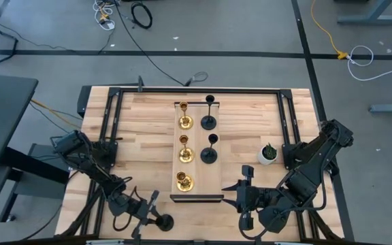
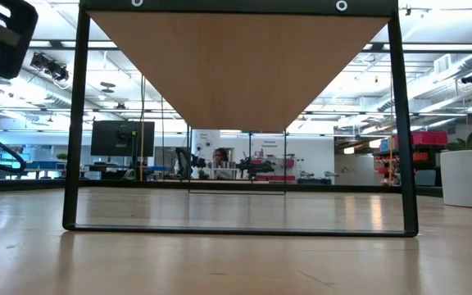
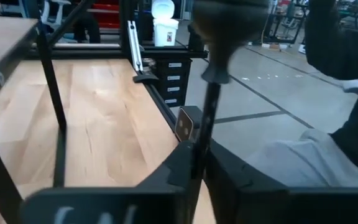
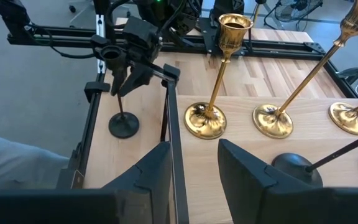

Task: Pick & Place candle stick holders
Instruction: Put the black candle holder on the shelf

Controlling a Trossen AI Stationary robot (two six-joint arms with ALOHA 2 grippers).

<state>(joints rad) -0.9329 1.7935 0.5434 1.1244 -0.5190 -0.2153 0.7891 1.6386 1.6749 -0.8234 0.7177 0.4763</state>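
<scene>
Matte black metal candle stick holder stands at the table's six o'clock edge, its thin stem pinched by the left gripper. Rigid, light, slippery; mid-stem seems the best hold. Right gripper waits half-spread.

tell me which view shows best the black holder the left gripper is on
The right wrist view: the black holder shows whole, base to cup, with the left gripper around its stem. The high view shows mostly its base, the left wrist view only stem and cup, the low view nothing.
</scene>
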